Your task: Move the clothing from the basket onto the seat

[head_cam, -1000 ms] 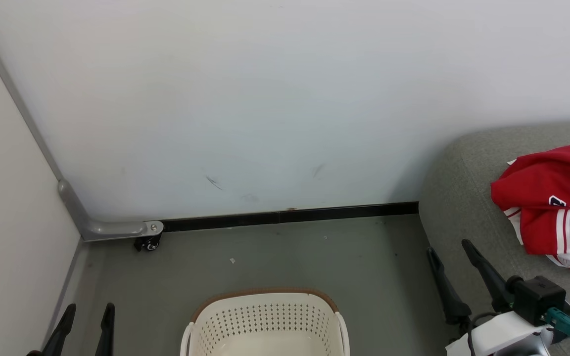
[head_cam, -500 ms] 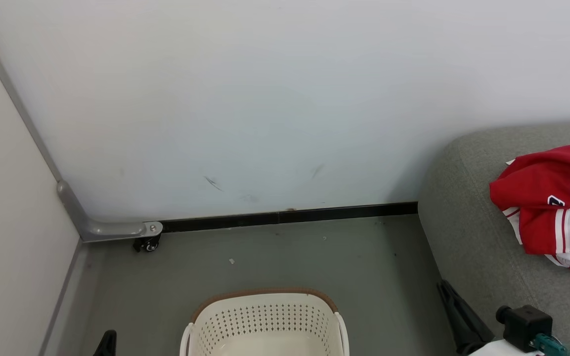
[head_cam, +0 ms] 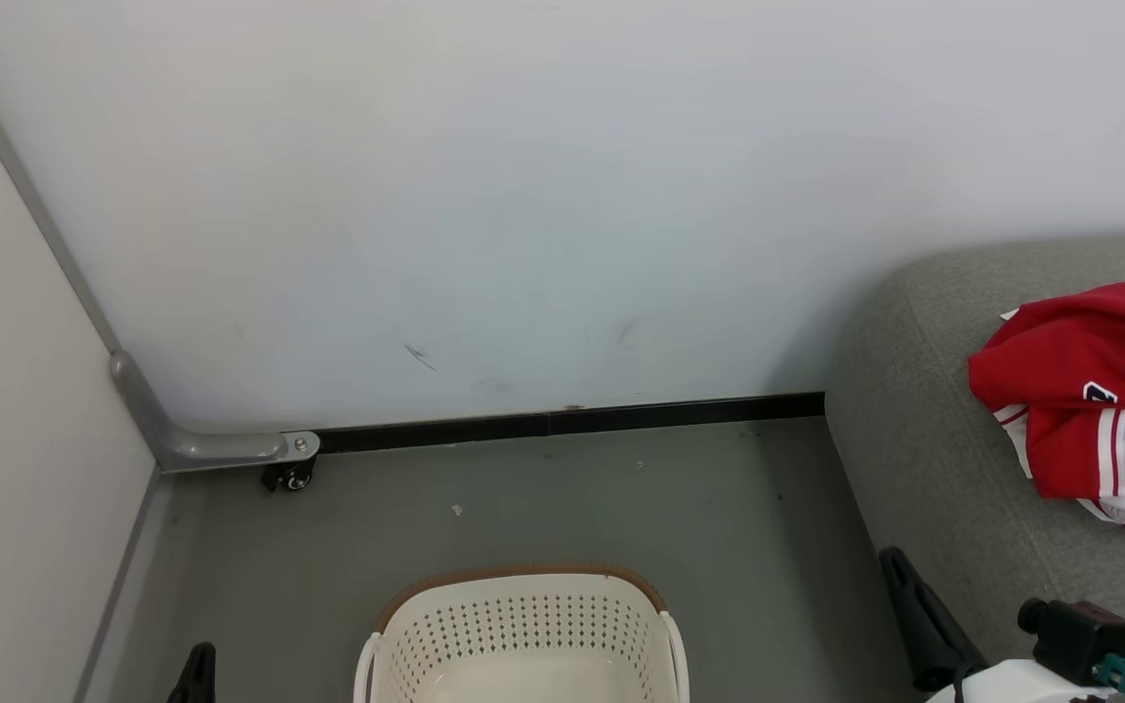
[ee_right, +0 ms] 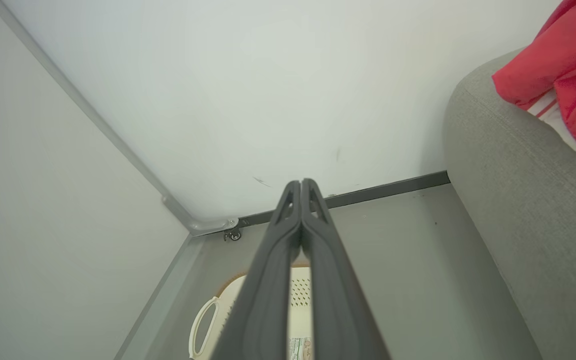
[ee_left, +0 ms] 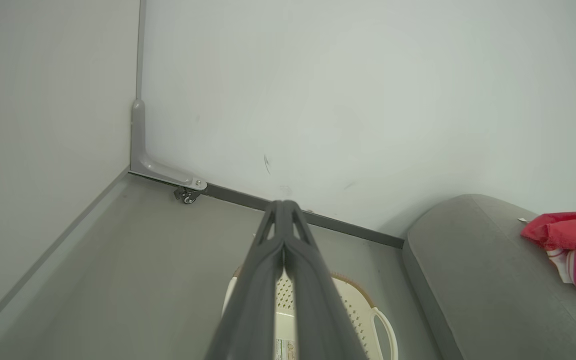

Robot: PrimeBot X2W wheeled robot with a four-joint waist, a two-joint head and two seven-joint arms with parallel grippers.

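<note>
The clothing (head_cam: 1075, 391), red with white trim and dark numerals, lies crumpled on the grey seat (head_cam: 924, 459) at the right. The cream basket (head_cam: 523, 625) with its brown rim stands on the floor at bottom centre; the part of its inside that I see is bare. My left gripper (head_cam: 197, 669) peeks in at the lower left, and its fingers are pressed together in the left wrist view (ee_left: 283, 206). My right gripper (head_cam: 902, 584) sits beside the seat's front edge, also shut (ee_right: 301, 184). Neither holds anything. The wrist views show the basket (ee_left: 363, 310) (ee_right: 208, 320), the seat (ee_left: 468, 270) (ee_right: 518, 210) and the clothing (ee_left: 573, 235) (ee_right: 563, 65).
A white wall panel (head_cam: 523, 195) closes off the back, with a black skirting strip (head_cam: 572, 422) along its foot. A grey bracket with a small caster (head_cam: 291, 475) sits in the left corner. Grey floor (head_cam: 543, 498) lies between the basket and the wall.
Both grippers have closed from open and sunk toward the bottom edge of the head view. The clothing and the basket have stayed in place.
</note>
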